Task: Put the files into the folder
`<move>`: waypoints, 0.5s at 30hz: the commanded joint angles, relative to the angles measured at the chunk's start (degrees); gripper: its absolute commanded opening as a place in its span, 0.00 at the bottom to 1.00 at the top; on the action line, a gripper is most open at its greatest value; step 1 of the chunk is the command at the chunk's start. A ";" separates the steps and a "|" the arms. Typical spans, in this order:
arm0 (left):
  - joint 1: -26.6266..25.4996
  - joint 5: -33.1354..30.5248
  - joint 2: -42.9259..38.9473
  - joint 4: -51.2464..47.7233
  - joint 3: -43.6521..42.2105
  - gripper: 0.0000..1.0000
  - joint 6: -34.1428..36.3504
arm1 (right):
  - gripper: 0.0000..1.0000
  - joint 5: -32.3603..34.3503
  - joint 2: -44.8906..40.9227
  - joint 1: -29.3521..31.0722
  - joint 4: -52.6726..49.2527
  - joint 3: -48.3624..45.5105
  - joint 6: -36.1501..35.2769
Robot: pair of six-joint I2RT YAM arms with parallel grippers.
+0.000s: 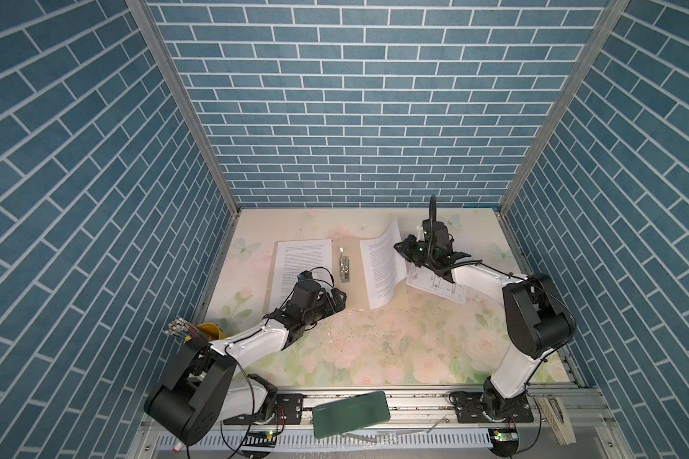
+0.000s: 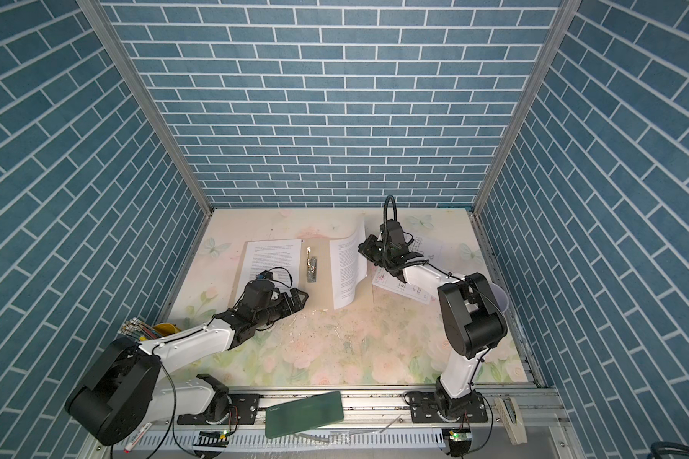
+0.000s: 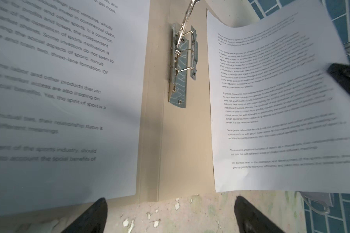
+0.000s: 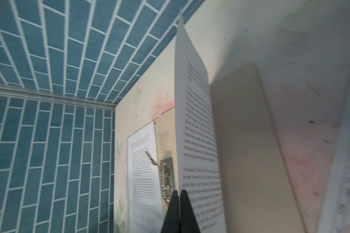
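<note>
1. Ahead of the left tool (image 1: 339, 299), toward its left side, the first text sheet (image 1: 301, 262) lies flat on the left flap of the open folder (image 1: 355, 288).
2. The left tool's jaws stand wide apart with nothing between them. In the left wrist view its fingertips (image 3: 98, 207) hang over the table (image 1: 374, 349), just short of the folder's near edge.
3. Straight ahead of that tool, the metal clip (image 1: 343, 270) sits by the folder's spine with its lever raised.
4. Between the two tools, the second text sheet (image 1: 378, 274) rests on the folder's right flap. The side nearest the right tool (image 1: 403, 254) curls up off the flap.
5. The right tool is clamped together on that raised edge.
6. Under the right tool's arm, the diagram sheet (image 1: 434, 288) lies on the table at the folder's right edge. Whether the two overlap cannot be told.
</note>
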 commanded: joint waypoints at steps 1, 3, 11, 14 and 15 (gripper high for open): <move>0.25 2.99 0.77 5.61 -0.98 0.99 -3.08 | 0.00 -1.62 0.85 2.75 -1.64 6.51 1.30; 0.25 2.71 0.47 6.66 -1.54 0.99 -3.76 | 0.00 -1.90 2.66 4.11 -1.47 9.61 2.16; 0.34 -3.43 -7.93 3.28 -4.32 1.00 -4.28 | 0.00 -3.47 8.62 7.51 -0.97 19.35 4.65; 0.60 -5.22 -11.00 0.33 -4.40 1.00 -3.40 | 0.00 -4.12 8.88 7.92 -0.92 20.97 5.04; 0.69 -5.30 -11.43 -0.21 -4.52 1.00 -3.21 | 0.00 -4.08 8.67 7.92 -0.90 21.11 5.23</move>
